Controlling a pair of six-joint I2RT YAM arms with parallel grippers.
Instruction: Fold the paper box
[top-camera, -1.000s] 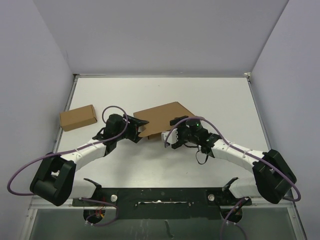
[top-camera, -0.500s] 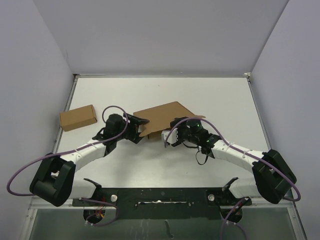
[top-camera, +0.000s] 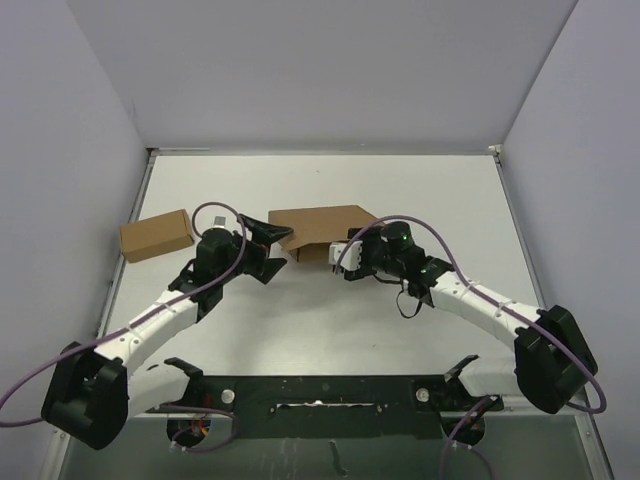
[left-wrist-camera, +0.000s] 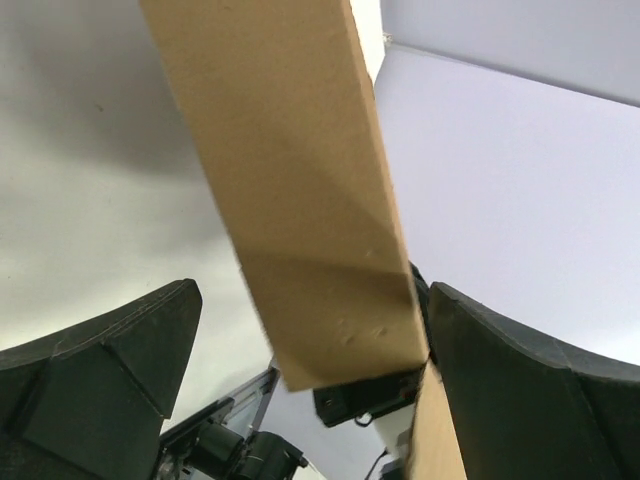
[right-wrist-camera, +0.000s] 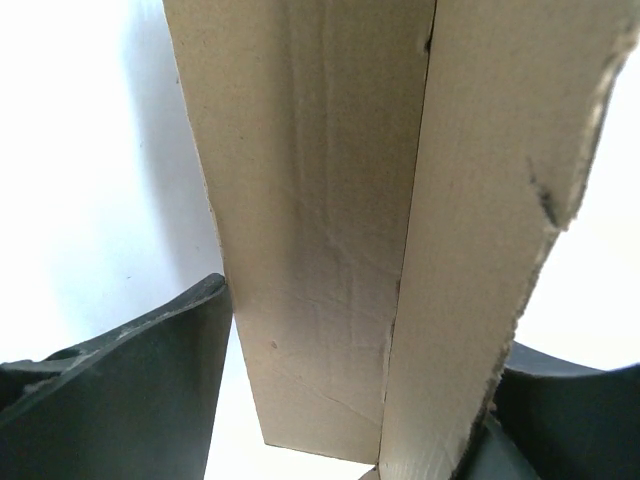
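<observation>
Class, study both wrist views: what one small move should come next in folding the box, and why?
Probably draw the open left gripper away from the paper box: its flap sits at one finger with a gap to the other, while the right gripper flanks the near wall closely.

— What is the paper box (top-camera: 322, 225) hiding from above?
— Its near edge is lying under the left gripper (top-camera: 275, 236) and right gripper (top-camera: 338, 262).
— And close up?
— The box is running off the top of both wrist views. The right gripper's fingers (right-wrist-camera: 130, 390) beside it are getting cropped below; whether they are pinching it, I am not seeing.
</observation>
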